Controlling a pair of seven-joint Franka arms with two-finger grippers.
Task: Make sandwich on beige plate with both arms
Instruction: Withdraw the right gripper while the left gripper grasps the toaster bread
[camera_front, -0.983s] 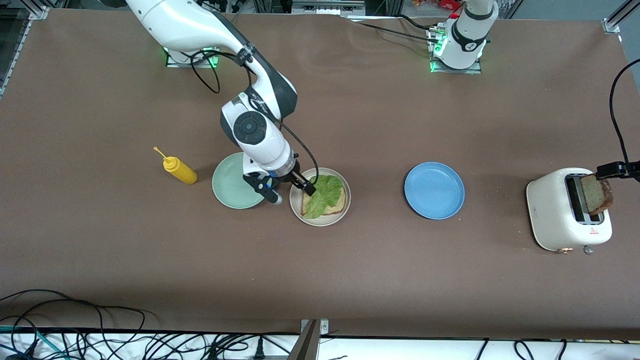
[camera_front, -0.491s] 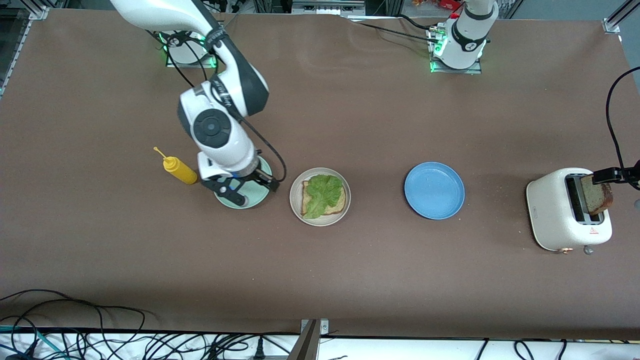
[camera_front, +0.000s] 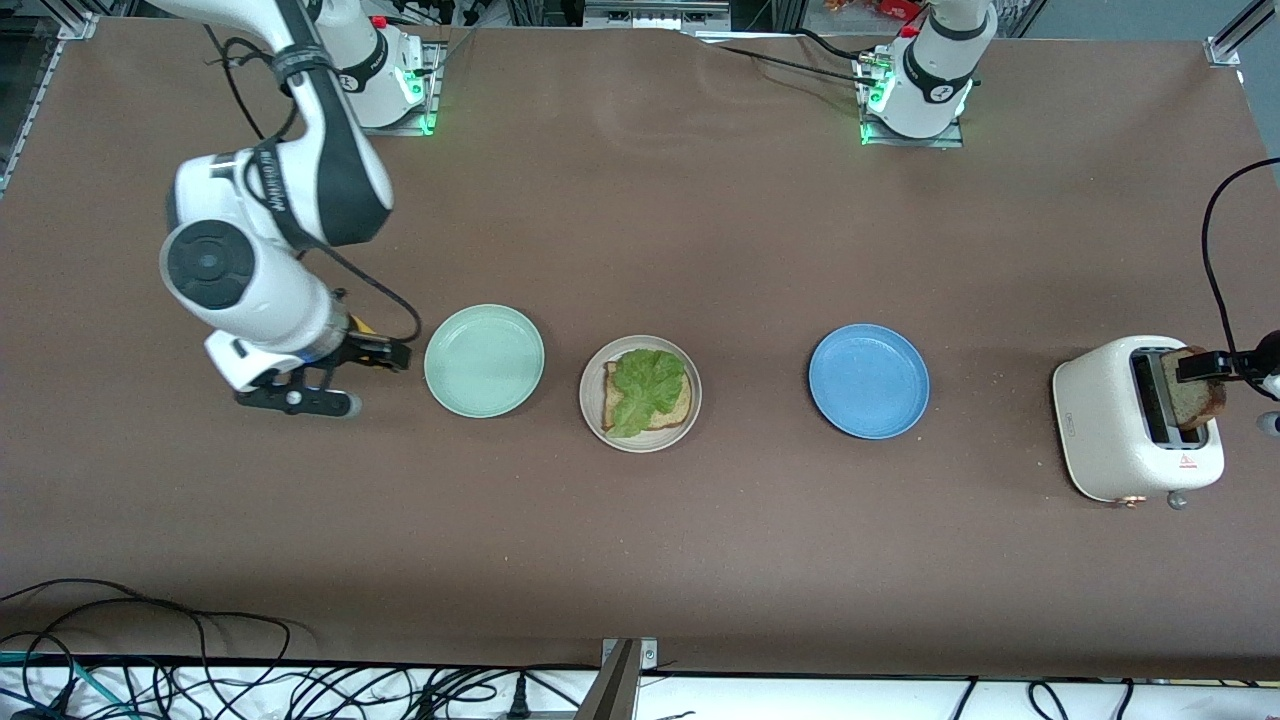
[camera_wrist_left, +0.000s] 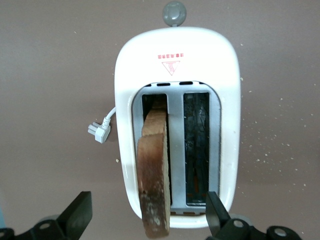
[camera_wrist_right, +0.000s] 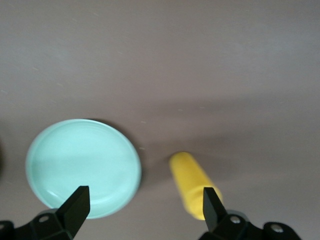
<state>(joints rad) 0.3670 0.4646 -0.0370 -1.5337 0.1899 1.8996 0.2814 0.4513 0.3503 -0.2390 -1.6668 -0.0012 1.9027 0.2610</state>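
Note:
The beige plate (camera_front: 592, 415) sits mid-table and carries one bread slice (camera_front: 680, 412) topped with a green lettuce leaf (camera_front: 645, 388). A second, darker bread slice (camera_front: 1197, 402) (camera_wrist_left: 152, 190) sticks up out of a slot of the white toaster (camera_front: 1105, 430) (camera_wrist_left: 175, 75) at the left arm's end. My left gripper (camera_front: 1228, 372) (camera_wrist_left: 147, 217) hangs over it, open. Its fingers stand wide on either side of the slice without touching it. My right gripper (camera_front: 340, 378) (camera_wrist_right: 145, 212) is open and empty above the table, between the yellow bottle (camera_wrist_right: 192, 185) and the mint green plate (camera_front: 484, 360) (camera_wrist_right: 82, 167).
A blue plate (camera_front: 868, 380) lies between the beige plate and the toaster. The toaster's cord and white plug (camera_wrist_left: 100, 131) lie beside it. Cables run along the table edge nearest the front camera.
My right arm has swung away from the beige plate, past the mint green plate, to over the yellow bottle. The left gripper has come down slightly, still over the toaster slice.

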